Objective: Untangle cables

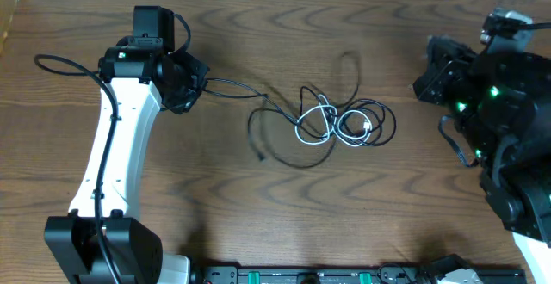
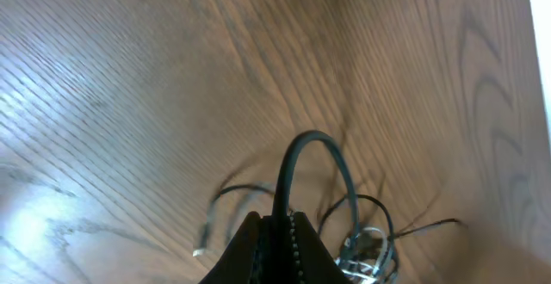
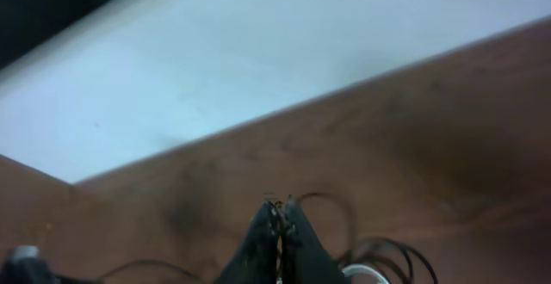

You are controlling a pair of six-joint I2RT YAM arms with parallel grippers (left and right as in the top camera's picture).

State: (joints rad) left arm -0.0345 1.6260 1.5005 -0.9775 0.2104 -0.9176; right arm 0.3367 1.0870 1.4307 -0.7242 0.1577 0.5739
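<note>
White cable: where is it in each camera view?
Overhead: white cable at table centre, among the black cables.
Left wrist: bottom edge, right of the left tool, which pinches one black cable.
Right wrist: sliver at bottom edge, right of the shut right tool.
Shared landmark: the black cables looped around it.

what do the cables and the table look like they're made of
black cables: probably a rubber or plastic jacket, matte, bending in loose loops.
white cable: likely a smooth plastic jacket with a slight sheen.
table: dark brown wood or wood-look laminate with clear grain lines. The look does not settle which.
</note>
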